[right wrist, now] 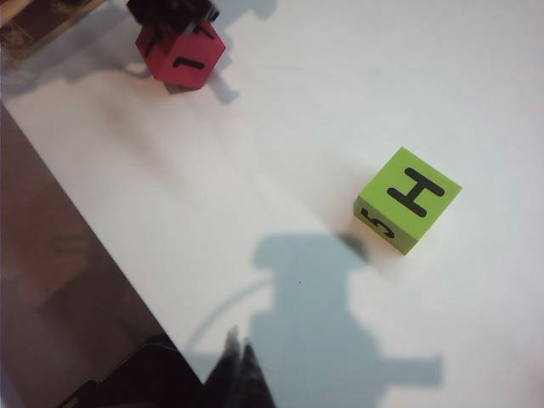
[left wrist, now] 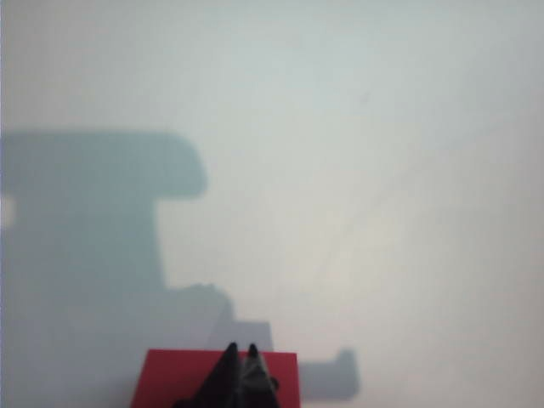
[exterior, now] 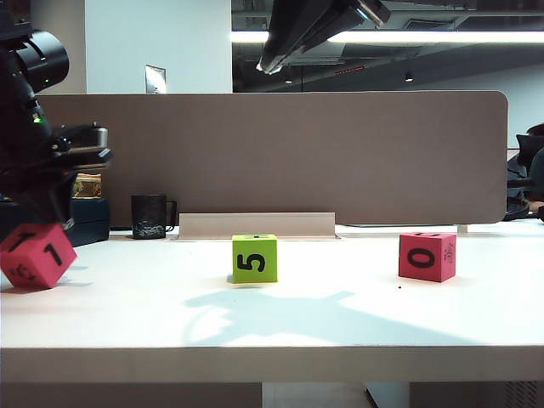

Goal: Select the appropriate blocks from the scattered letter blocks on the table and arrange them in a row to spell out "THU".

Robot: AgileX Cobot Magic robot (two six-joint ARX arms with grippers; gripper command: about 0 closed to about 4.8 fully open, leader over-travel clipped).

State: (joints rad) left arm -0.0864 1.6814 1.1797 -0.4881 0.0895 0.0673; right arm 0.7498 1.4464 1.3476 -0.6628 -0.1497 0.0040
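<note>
White table [exterior: 340,327], three letter blocks [exterior: 254,258]

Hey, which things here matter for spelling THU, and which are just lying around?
For the job: tilted red block under the shut left gripper; green block, H on top; red block showing 0; shut right gripper, hovering.

Lying about: black mug; beige divider.

Left gripper [left wrist: 240,361]: exterior view, far left of frame, arm black, fingers pressed together. Right gripper [right wrist: 238,355]: fingers likewise pressed together, nothing between them; its arm [exterior: 319,30] enters at the exterior view's top centre, raised, angled down-left.
</note>
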